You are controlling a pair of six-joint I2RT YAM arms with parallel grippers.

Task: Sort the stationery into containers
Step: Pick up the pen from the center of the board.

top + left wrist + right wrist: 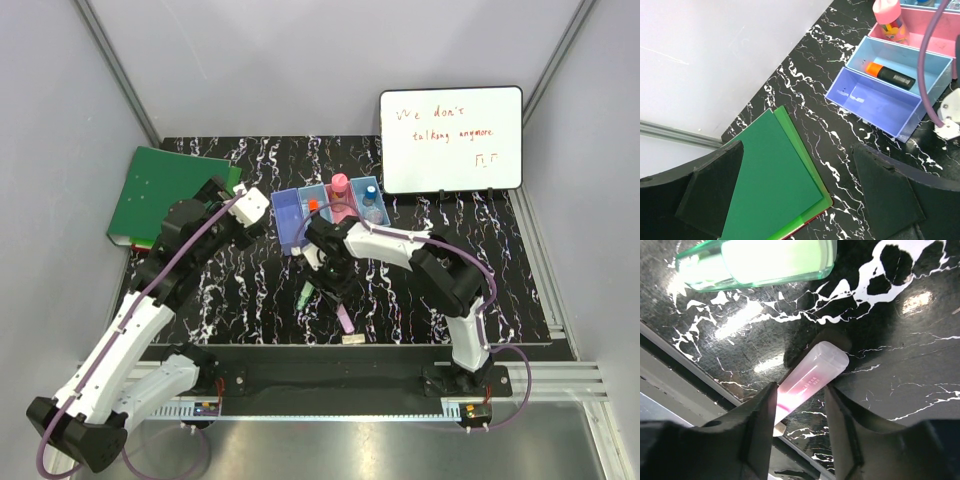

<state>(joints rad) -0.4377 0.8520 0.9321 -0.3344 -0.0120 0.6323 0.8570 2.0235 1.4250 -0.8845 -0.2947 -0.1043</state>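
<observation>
Now | containers (287, 210): four (joined) | green highlighter (775, 260): one | pink highlighter (810, 376): one

Glossy black marbled table (900, 355), translucent plastic pink highlighter (810, 375), matt green binder (775, 185)

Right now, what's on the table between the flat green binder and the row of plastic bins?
Nothing; in the left wrist view, bare black marbled table separates the green binder from the nearest blue bin.

A green binder (165, 195) lies at ten o'clock on the black, white-veined tabletop (250, 300). A whiteboard (450, 140) with red writing stands upright at one o'clock, on the far edge.
</observation>
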